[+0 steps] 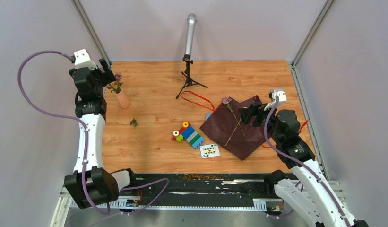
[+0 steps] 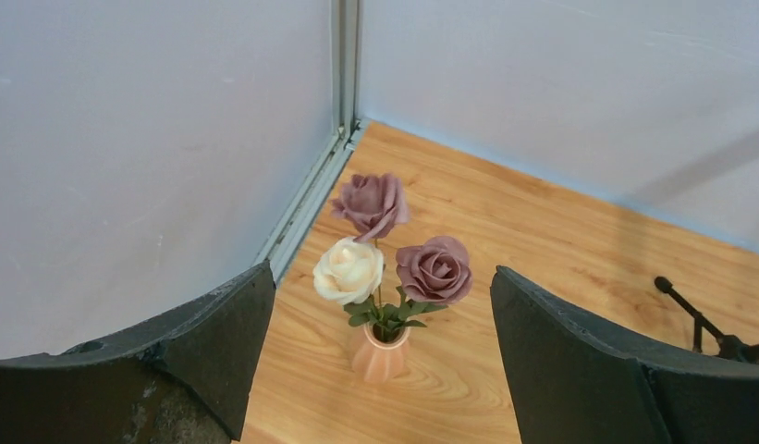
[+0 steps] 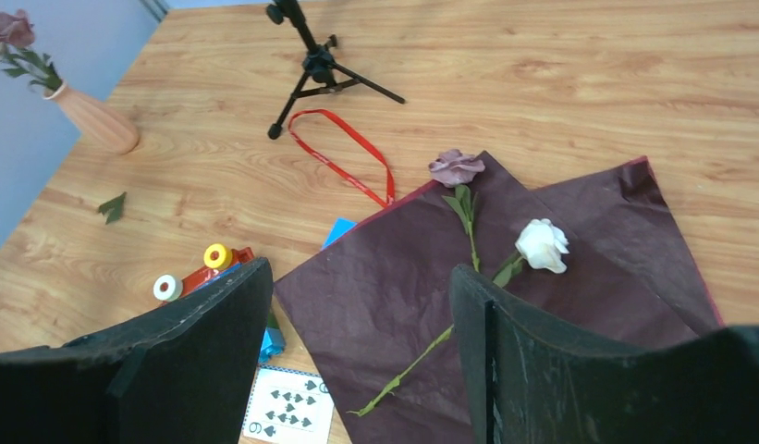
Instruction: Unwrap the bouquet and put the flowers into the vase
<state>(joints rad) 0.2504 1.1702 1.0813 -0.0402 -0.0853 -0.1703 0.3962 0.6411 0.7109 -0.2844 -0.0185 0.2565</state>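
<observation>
The salmon-pink vase (image 2: 380, 356) stands near the back left corner (image 1: 122, 99) and holds three flowers: two dusty purple roses (image 2: 373, 203) (image 2: 435, 269) and a cream one (image 2: 348, 270). My left gripper (image 2: 380, 274) hangs open above them, touching nothing (image 1: 108, 73). The bouquet's maroon wrap (image 1: 219, 126) lies spread flat at the right. On it lie a purple rose (image 3: 456, 167) and a white rose (image 3: 543, 245), their stems crossed. My right gripper (image 3: 361, 277) is open and empty over the sheet (image 1: 247, 113).
A red ribbon (image 1: 196, 99) lies loose by the wrap's far corner. A grey microphone on a tripod (image 1: 189, 47) stands at the back centre. Toy blocks (image 1: 188, 135), a playing card (image 1: 210, 150) and a loose leaf (image 1: 133, 122) lie mid-table. Walls close in three sides.
</observation>
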